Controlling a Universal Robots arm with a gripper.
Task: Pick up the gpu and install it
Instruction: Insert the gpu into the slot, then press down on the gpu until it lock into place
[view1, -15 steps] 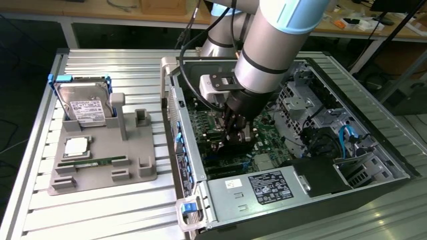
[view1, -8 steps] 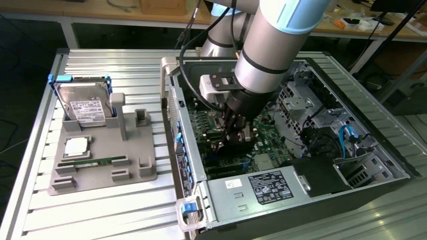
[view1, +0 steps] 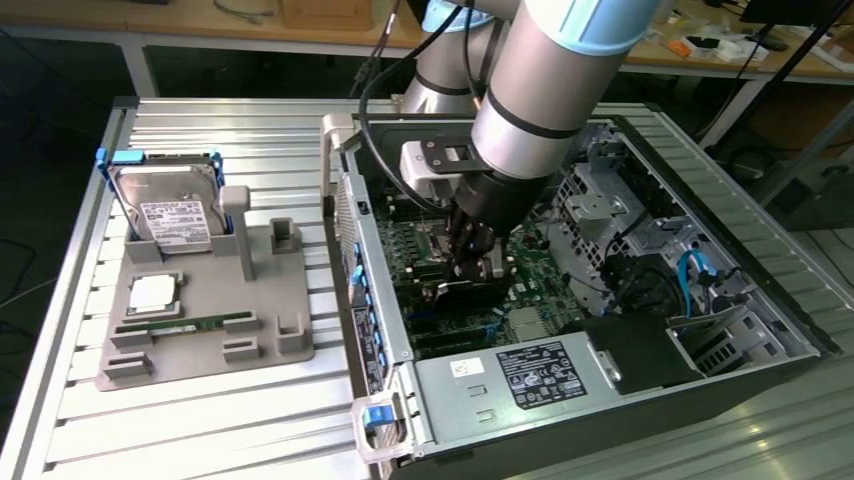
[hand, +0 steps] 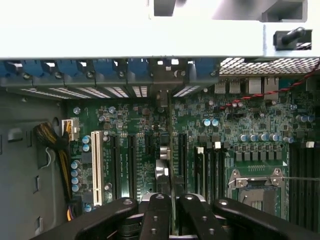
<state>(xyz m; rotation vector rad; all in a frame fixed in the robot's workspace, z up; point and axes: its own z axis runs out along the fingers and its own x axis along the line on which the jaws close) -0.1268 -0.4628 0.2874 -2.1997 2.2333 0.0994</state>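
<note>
My gripper (view1: 474, 262) reaches down into the open computer case (view1: 747, 300) and is shut on the gpu (view1: 467, 292), a thin black card standing on edge just above the green motherboard (view1: 534, 262). In the wrist view the gpu (hand: 171, 150) appears edge-on as a narrow dark strip running from between my black fingers (hand: 156, 212) toward the rear slot openings, where its metal end (hand: 162, 87) meets the case's back wall. It lies along the black expansion slots (hand: 131, 165). I cannot tell whether it is seated in a slot.
At the exterior view's left a grey holder (view1: 287, 345) carries a silver hard drive (view1: 167, 205), a processor chip (view1: 150, 292) and a green RAM stick (view1: 187, 325). Inside the case are the power supply (view1: 534, 375), drive cages (view1: 601, 200), a CPU socket (hand: 255, 187) and yellow cables (hand: 55, 145).
</note>
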